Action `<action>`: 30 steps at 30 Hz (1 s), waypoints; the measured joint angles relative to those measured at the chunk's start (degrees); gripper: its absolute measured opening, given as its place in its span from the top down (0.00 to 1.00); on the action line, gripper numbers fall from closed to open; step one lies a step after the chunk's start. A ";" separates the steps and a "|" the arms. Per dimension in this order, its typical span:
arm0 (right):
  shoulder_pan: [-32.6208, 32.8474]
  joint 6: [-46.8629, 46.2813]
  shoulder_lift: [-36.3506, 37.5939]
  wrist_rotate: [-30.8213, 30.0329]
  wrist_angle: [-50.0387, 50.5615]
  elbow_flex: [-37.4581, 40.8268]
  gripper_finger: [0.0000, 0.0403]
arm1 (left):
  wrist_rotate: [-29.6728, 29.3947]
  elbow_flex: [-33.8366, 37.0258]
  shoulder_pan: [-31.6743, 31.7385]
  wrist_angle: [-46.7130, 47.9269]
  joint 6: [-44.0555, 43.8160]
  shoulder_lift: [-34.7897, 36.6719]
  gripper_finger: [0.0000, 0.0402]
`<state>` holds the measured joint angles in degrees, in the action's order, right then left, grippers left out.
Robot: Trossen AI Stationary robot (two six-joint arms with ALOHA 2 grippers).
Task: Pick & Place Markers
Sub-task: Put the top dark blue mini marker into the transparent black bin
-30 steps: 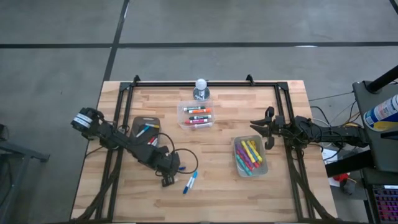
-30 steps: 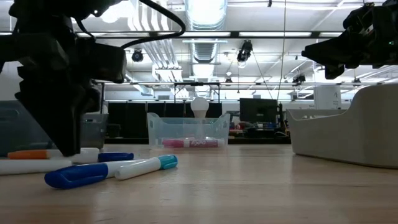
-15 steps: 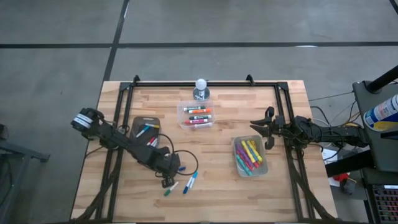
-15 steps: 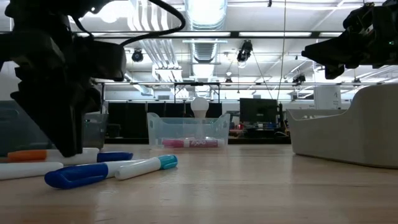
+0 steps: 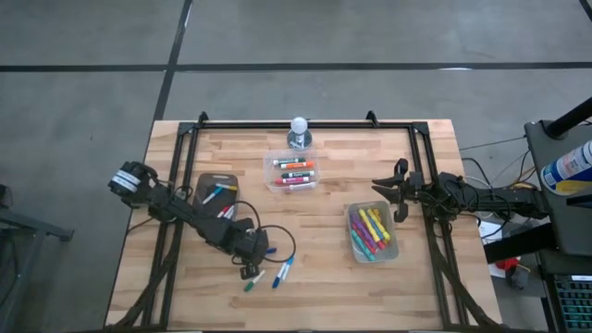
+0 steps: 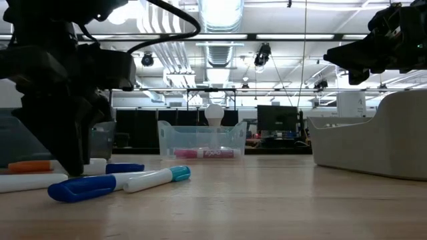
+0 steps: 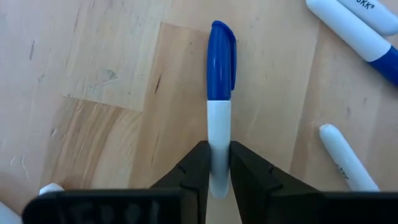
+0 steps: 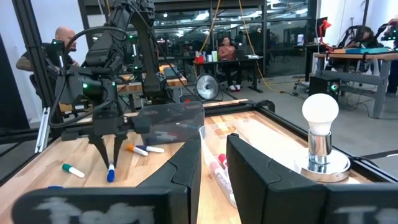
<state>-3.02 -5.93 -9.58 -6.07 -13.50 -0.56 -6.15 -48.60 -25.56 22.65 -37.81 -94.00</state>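
A white-bodied marker with a blue cap [image 7: 221,59] lies on the wooden table, its cap [image 5: 269,250] toward the right edge. My left gripper [image 5: 252,258] stands steeply over it at the table's near left and is shut on its body; the low view shows the gripper [image 6: 70,171] down at table level. A teal-capped marker [image 5: 254,280] and a blue marker [image 5: 282,271] lie loose just beyond. More markers fill two clear tubs and a dark tray. My right gripper [image 5: 396,198] waits open and level at the right edge, holding nothing. My left gripper pinches the marker's white body [image 7: 219,146], toward the end away from the cap, between its two fingers [image 7: 196,171]. The fingers come steeply from above, slanting from the table's left, one on each long side. The marker lies flat on the table.
One clear tub [image 5: 266,176] stands at the far middle with a light bulb on a stand [image 5: 299,129] behind it. A second tub [image 5: 396,242] is at the right. The dark tray [image 5: 217,181] lies left of the gripper. Other white markers [image 7: 345,158] lie close by.
In the high view a green-capped marker that did not show a second ago now lies on the table just on the near side of my left gripper. The blue-capped marker has stayed where it lay.
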 joint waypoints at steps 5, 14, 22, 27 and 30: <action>0.02 0.00 0.00 0.00 0.00 0.00 0.83 | -0.18 0.00 -0.02 0.15 1.58 0.25 0.92; 0.02 0.00 0.00 0.00 0.00 0.00 0.83 | 2.49 -2.92 0.26 5.50 10.43 2.13 0.96; 0.01 0.07 0.02 0.00 0.00 0.00 0.83 | -6.27 -9.25 0.24 23.13 8.78 7.59 0.96; 0.02 0.07 0.00 0.00 0.00 0.00 0.83 | -14.52 -10.38 0.24 32.83 4.84 13.23 0.95; 0.00 0.00 0.01 0.00 0.00 0.00 0.83 | -19.52 -9.87 0.33 39.35 -0.26 16.78 0.95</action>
<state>-3.02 -5.93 -9.57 -6.07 -13.50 -0.56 -25.67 -58.47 -25.23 62.00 -38.07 -77.21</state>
